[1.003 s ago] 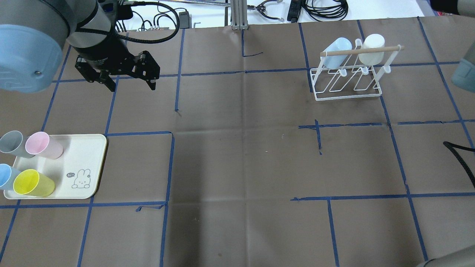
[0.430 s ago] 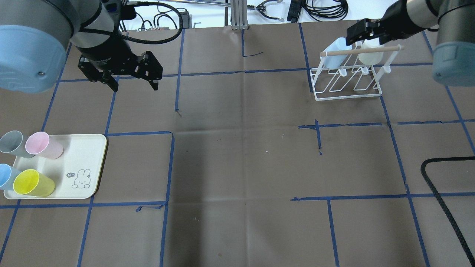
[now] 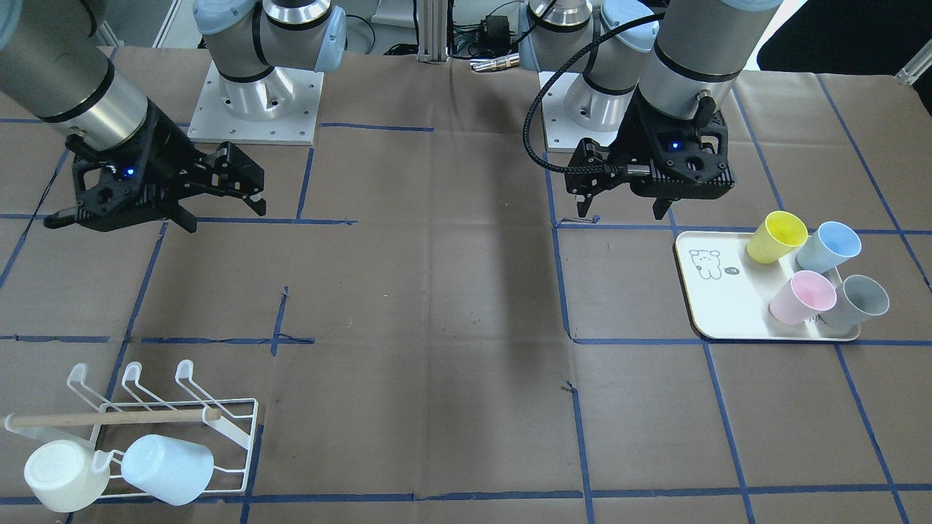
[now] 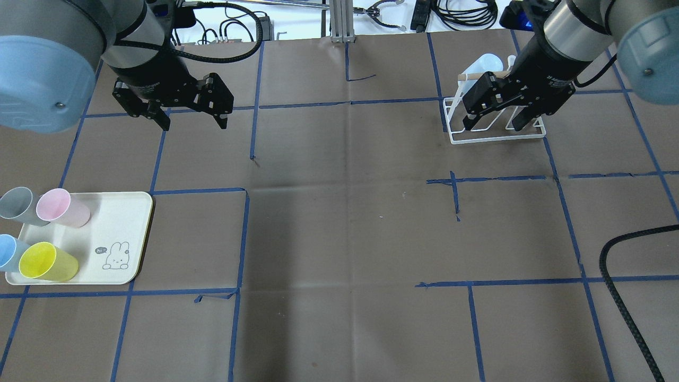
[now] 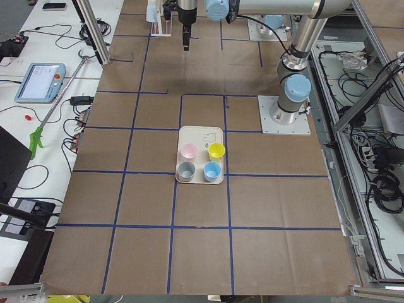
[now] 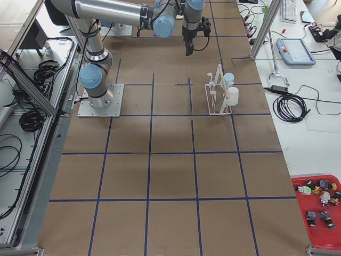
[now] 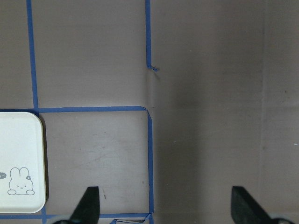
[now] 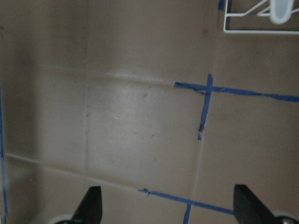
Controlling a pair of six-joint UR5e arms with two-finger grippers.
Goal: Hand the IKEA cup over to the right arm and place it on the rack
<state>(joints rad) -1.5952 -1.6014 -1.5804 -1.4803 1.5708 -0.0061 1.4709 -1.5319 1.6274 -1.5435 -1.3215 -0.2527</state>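
Observation:
Pink (image 4: pixel 61 207), grey (image 4: pixel 16 204), blue (image 4: pixel 8 252) and yellow (image 4: pixel 48 261) cups stand on a cream bunny tray (image 4: pixel 124 233) at the near left. My left gripper (image 4: pixel 191 114) is open and empty, hovering beyond the tray, apart from the cups; its wrist view shows only the tray's corner (image 7: pixel 21 158). The white wire rack (image 4: pixel 498 139) stands at the far right and holds a pale blue cup (image 3: pixel 167 469) and a white cup (image 3: pixel 65 473). My right gripper (image 4: pixel 493 124) is open and empty, high over the table short of the rack, partly hiding it.
A thick black braided cable (image 4: pixel 615 276) hangs in the air at the near right. Blue tape lines grid the brown table cover. Cables and a metal post (image 4: pixel 342 21) sit beyond the far edge. The rack's base corner (image 8: pixel 261 28) shows in the right wrist view.
My right arm has swung in from the far right and its gripper now hangs over the table, short of the rack. My left gripper has hardly moved. The cable at the right moved inward.

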